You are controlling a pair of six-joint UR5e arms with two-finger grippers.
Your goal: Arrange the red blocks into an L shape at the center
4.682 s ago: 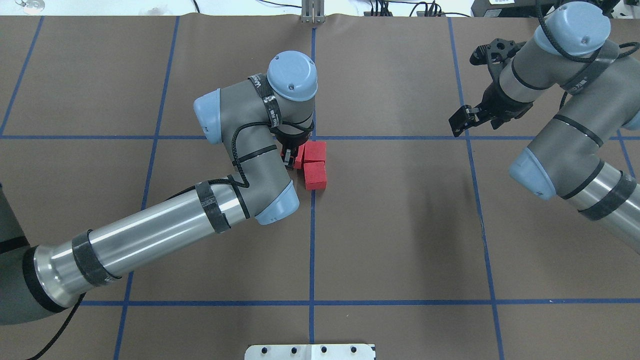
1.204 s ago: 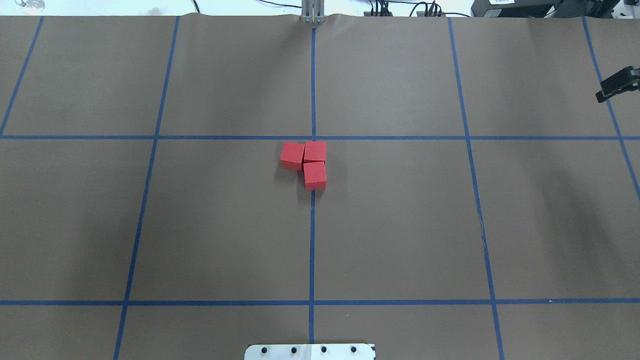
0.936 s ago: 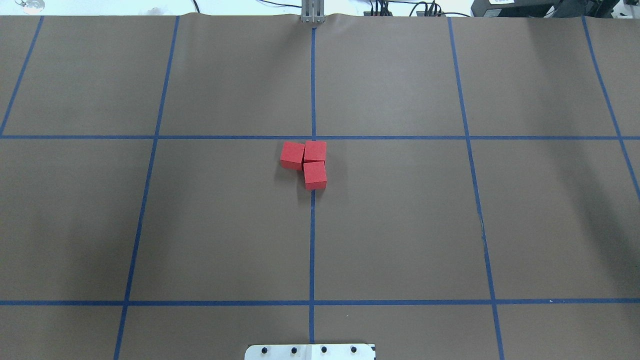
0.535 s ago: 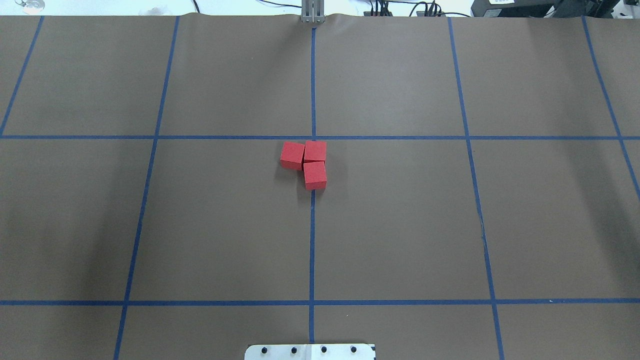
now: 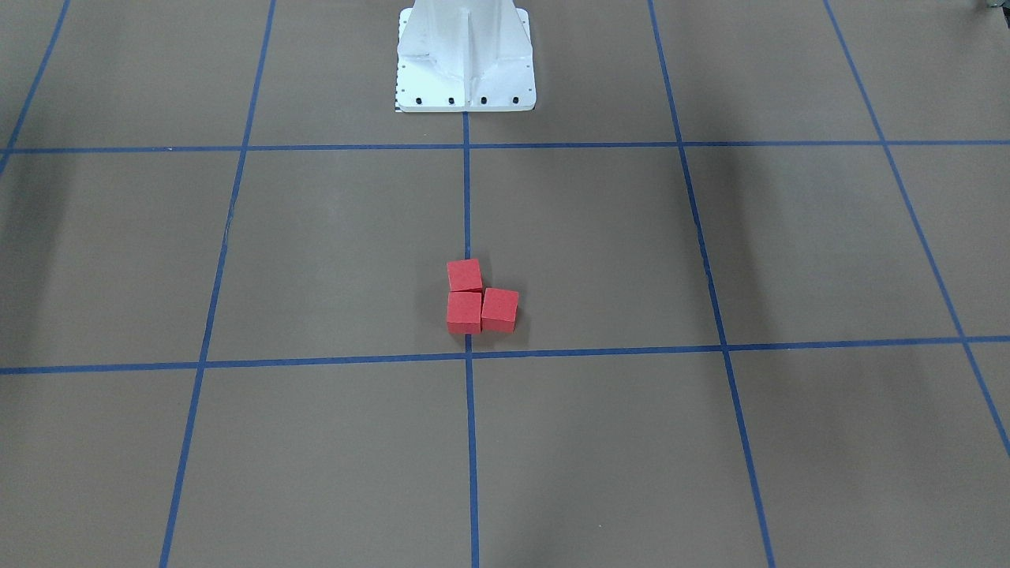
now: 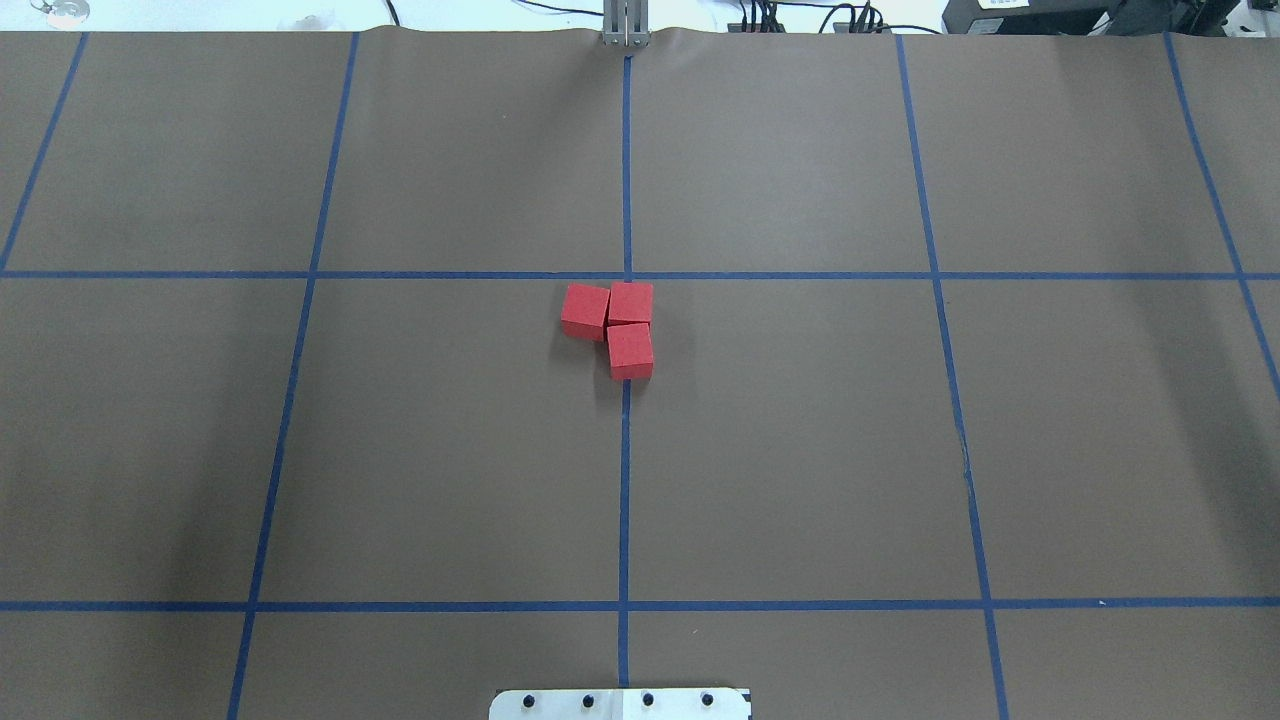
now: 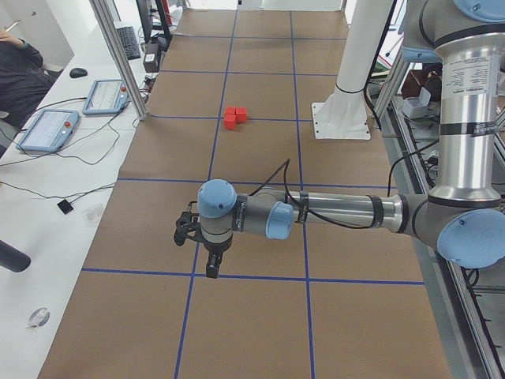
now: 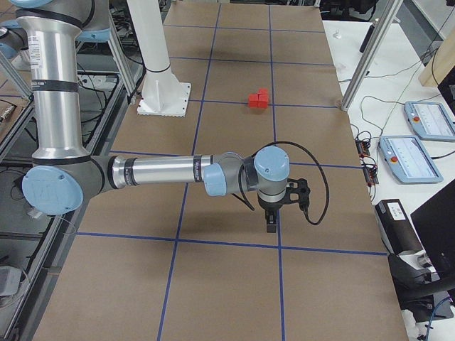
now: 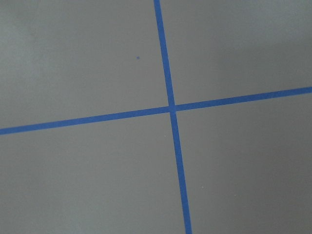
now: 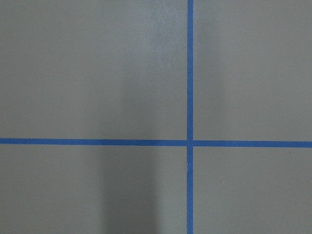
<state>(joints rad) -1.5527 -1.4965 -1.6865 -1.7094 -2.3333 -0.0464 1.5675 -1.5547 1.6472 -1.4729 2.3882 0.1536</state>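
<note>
Three red blocks point(image 6: 630, 350) sit touching in an L just on the near side of the center crossing point(image 6: 627, 275): two side by side, one below the right-hand one. They also show in the front view point(image 5: 464, 312) and, small, in both side views point(image 7: 234, 117) point(image 8: 258, 99). My left gripper point(image 7: 211, 264) hangs over the paper far to the left of the blocks, fingers down. My right gripper point(image 8: 271, 222) hangs far to the right. Both show only in the side views, so I cannot tell whether they are open or shut. Both wrist views show only tape crossings.
The white robot base point(image 5: 465, 55) stands at the table's near edge, and its plate shows in the overhead view point(image 6: 620, 703). Teach pendants point(image 7: 47, 130) point(image 8: 425, 119) and cables lie on the white benches beyond the brown paper. Metal frame posts point(image 7: 118, 55) stand at the far edge.
The left arm has let go of the left block and pulled away. Both arms have left the overhead view, the right gripper last, past the right edge. The blocks have not moved.
</note>
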